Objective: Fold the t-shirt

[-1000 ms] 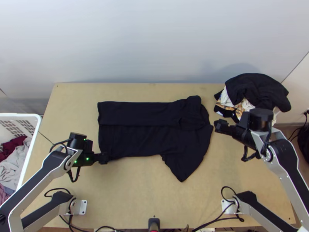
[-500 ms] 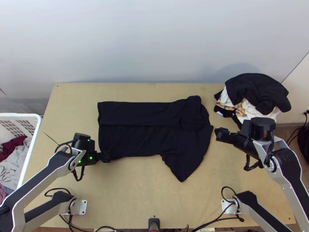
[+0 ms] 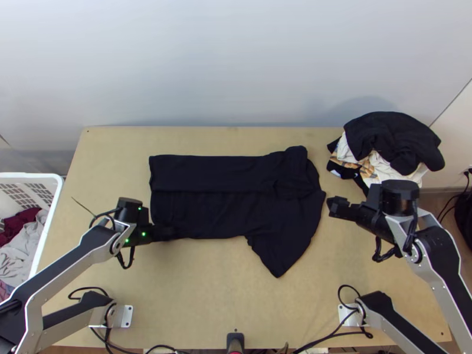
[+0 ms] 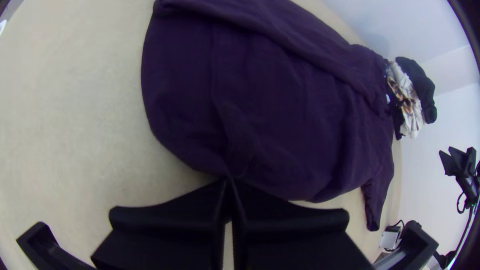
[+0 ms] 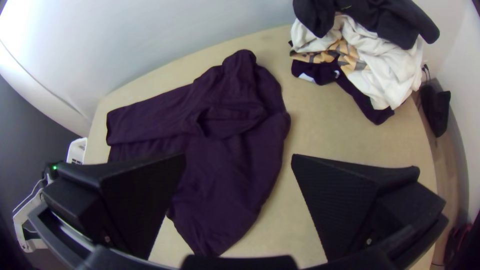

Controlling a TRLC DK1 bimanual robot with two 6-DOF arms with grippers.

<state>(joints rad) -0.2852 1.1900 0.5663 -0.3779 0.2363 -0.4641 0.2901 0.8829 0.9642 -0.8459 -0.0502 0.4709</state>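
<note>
t-shirt (image 3: pixel 236 206) flat on the counter (image 3: pixel 194 295), with far side folded in and near sleeve (image 3: pixel 277 253) poking out. just got pinched at the near hem corner by the left claw (image 4: pixel 230 180), so probably ready for the next side fold. vs a second ago: left claw further over the hem, right claw (image 5: pixel 239 157) slightly closer to the front edge, spread wide.
</note>
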